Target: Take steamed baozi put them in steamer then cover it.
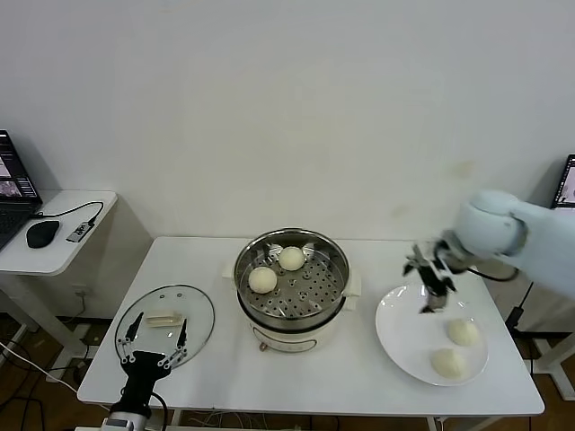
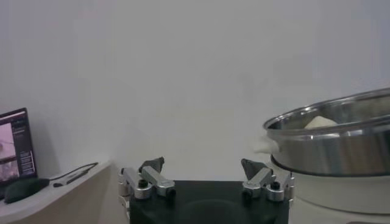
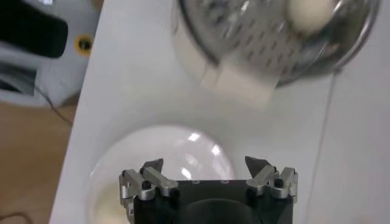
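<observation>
The steel steamer stands mid-table with two baozi on its perforated tray. Two more baozi lie on the white plate at the right. My right gripper is open and empty above the plate's near-steamer edge; its wrist view shows the plate, a baozi edge and the steamer with one baozi. The glass cover lies flat at the table's left. My left gripper is open and empty at the table's front-left edge, by the cover.
A side table at the left holds a laptop, a mouse and a cable. The left wrist view shows the steamer's rim and a baozi top. A screen edge shows at the far right.
</observation>
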You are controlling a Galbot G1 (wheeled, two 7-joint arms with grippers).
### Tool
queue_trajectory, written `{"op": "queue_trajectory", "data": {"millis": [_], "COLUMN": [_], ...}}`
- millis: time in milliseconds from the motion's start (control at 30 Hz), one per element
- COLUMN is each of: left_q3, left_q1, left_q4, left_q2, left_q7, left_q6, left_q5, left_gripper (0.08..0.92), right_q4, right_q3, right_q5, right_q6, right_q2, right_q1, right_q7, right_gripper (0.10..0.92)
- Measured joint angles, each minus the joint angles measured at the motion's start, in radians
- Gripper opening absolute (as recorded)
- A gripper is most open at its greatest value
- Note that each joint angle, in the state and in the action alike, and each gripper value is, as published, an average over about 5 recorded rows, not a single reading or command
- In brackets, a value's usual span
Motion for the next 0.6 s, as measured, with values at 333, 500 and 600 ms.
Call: {"op": "queue_trajectory", "data": {"millis": [333, 500, 600], "left_q3": [-0.006, -0.008, -0.010], "left_q1": [0.015, 0.022, 0.025], "left_q4": [-0.008, -0.013, -0.015], "left_q2": [-0.011, -0.019, -0.023], "left_q7": [-0.001, -0.001, -0.001], "left_q6": [-0.002, -0.002, -0.002], "left_q5": [0.008, 0.017, 0.020], "left_gripper": [0.823, 0.823, 0.823], "right_q4": [-0.004, -0.034, -0.056], "right_q3": [0.187, 0.333, 0.407], "right_q5": [-0.115, -0.154, -0.172], "right_q6": [0.053, 0.068, 0.076], "right_q2": [-0.114, -0.121, -0.115], "right_q1": [-0.294, -0.482, -0.575], "right_q7": [0.016, 0.028, 0.033], "right_gripper": [0.823, 0.823, 0.823]}}
